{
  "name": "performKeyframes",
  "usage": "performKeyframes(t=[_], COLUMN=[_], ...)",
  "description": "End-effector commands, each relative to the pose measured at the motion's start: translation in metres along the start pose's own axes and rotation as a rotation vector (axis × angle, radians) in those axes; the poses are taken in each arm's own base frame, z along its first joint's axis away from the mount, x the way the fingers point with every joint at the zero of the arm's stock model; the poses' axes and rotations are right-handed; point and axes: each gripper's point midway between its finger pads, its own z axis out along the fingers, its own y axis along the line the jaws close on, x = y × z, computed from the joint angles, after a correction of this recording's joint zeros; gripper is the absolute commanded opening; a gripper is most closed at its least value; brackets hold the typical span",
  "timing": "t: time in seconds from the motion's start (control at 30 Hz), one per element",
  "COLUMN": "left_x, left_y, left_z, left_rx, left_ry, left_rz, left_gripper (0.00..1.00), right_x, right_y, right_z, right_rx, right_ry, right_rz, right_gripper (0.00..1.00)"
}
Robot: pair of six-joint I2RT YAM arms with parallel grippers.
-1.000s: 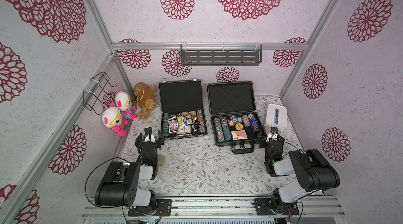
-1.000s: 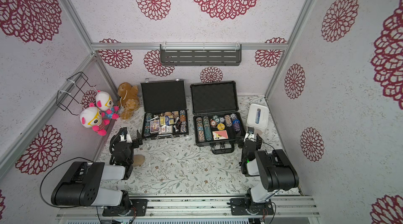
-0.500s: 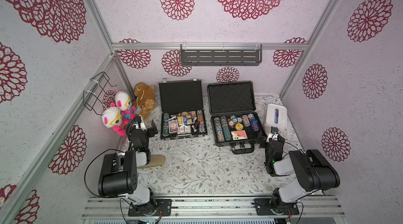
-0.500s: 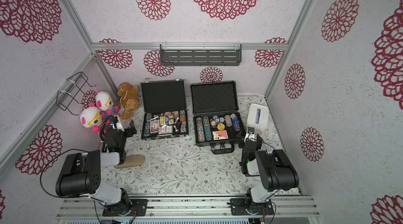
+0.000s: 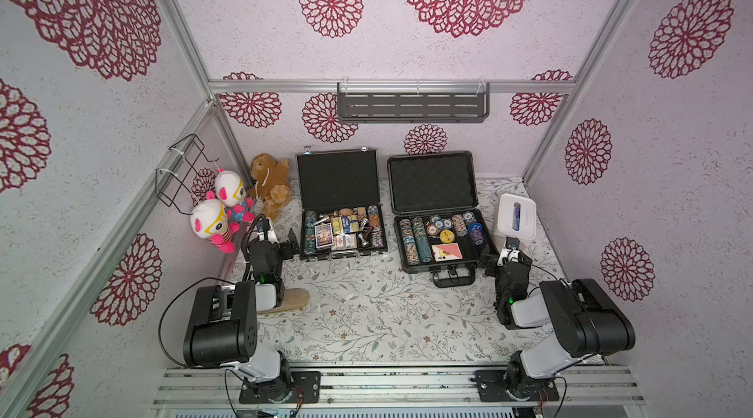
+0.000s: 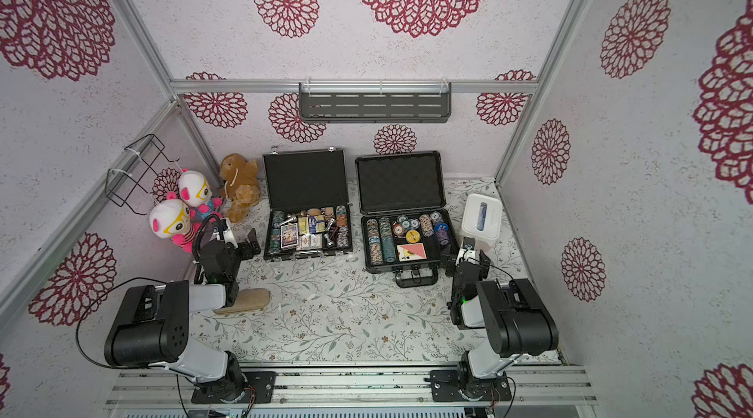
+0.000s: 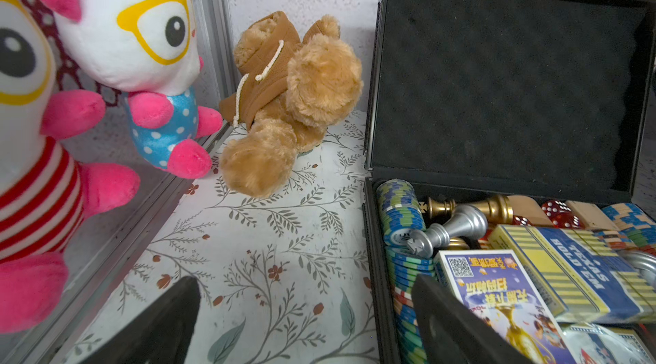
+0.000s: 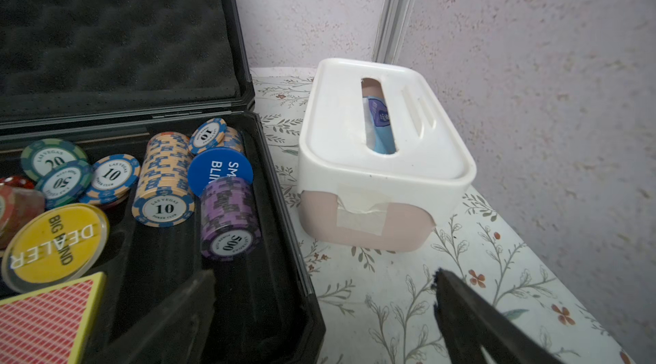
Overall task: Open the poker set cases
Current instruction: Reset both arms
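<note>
slim case (image 5: 341,208): we find it open at the back of the table (image 5: 366,314), left of centre, its lid (image 5: 338,177) upright against the back wall (image 5: 285,143), foam facing us.
slim case tray: we see chips (image 7: 399,213), card boxes (image 7: 568,273), chess pieces (image 7: 451,229) and red dice (image 7: 557,208) packed together.
thick case (image 5: 440,232): open just right of the slim case with a narrow gap between them, lid upright, handle (image 5: 454,279) toward the arms.
thick case tray: we see rows of chips, a yellow dealer button (image 8: 56,241) and a red-backed deck (image 8: 46,316).
left gripper (image 7: 305,284): released, jaws spread wide, nothing in them. It is at the slim case's front left corner, one finger (image 7: 454,323) overlapping that corner in the wrist view, the other above bare table.
right gripper (image 8: 324,273): released, jaws wide and empty. It is at the thick case's front right corner, one finger over the tray edge, the other above the table near the tissue box (image 5: 515,216).
tissue box: white, just right of the thick case, apart from it.
teddy (image 5: 269,183): brown, lying left of the slim case by the back wall.
dolls (image 5: 220,212): two white-and-pink ones at the left wall; we cannot tell what holds them.
tan piece (image 5: 291,300): on the table, partly under the left arm; we cannot tell what it is.
shelf (image 5: 411,106): dark and slotted, on the back wall above the cases.
</note>
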Motion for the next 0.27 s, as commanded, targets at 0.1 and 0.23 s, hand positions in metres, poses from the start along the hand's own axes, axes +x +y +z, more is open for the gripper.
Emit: performKeyframes(t=[0.1,0.23], left_x=[0.0018,0.0012], left_y=[-0.0011,-0.0003], left_z=[0.0009,-0.0009], left_rx=[0.007,0.000], left_ry=[0.013,0.005], left_rz=[0.003,0.001], left_gripper=[0.97,0.97], right_x=[-0.0207,-0.0209], right_y=[-0.0002,0.0001], right_z=[0.0038,0.0038], right_rx=[0.000,-0.001], right_ry=[-0.057,-0.057], right_rz=[0.023,0.023], right_gripper=[0.99,0.99])
